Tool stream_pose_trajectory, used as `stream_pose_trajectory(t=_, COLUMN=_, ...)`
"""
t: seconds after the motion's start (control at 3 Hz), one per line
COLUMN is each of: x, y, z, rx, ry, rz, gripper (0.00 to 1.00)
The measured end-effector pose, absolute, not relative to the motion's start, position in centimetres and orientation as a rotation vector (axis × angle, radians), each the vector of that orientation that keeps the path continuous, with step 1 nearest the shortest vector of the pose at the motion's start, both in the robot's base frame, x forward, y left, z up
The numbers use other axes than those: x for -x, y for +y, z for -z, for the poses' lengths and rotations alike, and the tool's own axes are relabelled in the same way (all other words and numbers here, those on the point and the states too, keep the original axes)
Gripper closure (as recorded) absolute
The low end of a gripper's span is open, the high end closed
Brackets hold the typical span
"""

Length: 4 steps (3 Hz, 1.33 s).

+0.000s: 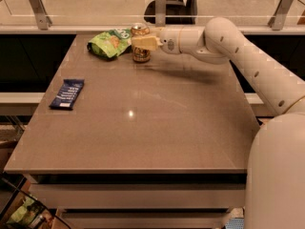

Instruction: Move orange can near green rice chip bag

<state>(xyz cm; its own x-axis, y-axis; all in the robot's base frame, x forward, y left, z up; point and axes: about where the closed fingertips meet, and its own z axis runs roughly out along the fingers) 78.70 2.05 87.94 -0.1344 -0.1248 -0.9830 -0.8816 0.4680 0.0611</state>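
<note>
The orange can (141,55) stands upright at the far edge of the table, right beside the green rice chip bag (109,43), which lies flat to its left. My gripper (143,42) reaches in from the right, and its cream fingers (147,43) are closed across the can's middle. The can's silver top (139,29) shows above the fingers and its lower part below them. The can's base looks at or just above the tabletop.
A flat dark blue wrapped bar (67,93) lies near the left edge of the brown table (157,118). A glass railing with metal posts (161,4) runs behind the table, with a dark office chair (174,6) beyond. My white arm (248,61) spans the right side.
</note>
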Motion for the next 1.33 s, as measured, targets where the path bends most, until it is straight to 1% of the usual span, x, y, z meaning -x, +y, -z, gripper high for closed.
stream_pose_trajectory(t=0.33, x=-78.68, y=2.29, z=-87.92, rx=0.901, ry=1.584, rz=-0.838, gripper=0.84)
stream_pose_trajectory(t=1.33, x=-78.66, y=2.51, z=-87.88, rx=0.903, ry=1.583, rz=-0.841, gripper=0.13)
